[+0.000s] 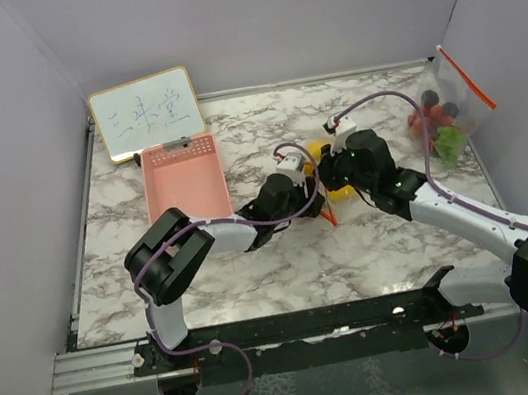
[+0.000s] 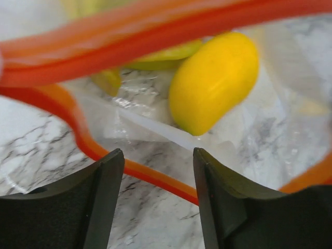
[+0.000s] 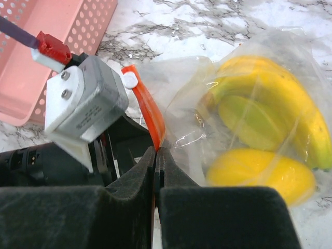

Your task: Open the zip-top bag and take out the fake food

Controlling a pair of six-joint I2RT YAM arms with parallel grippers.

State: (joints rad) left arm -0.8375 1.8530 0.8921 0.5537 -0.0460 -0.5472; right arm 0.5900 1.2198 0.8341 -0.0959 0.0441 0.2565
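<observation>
The zip-top bag lies at mid-table between both arms. Its orange zip strip gapes open in the left wrist view. Inside are fake food pieces: a yellow lemon and a banana, with the lemon below the banana in the right wrist view. My left gripper is open at the bag's mouth, the lower zip lip running across the gap between its fingers, ungripped. My right gripper is shut on the orange zip strip at the bag's edge.
A pink basket sits left of the bag, close to the left arm. A whiteboard leans at the back left. A second clear bag with red, green and dark pieces leans on the right wall.
</observation>
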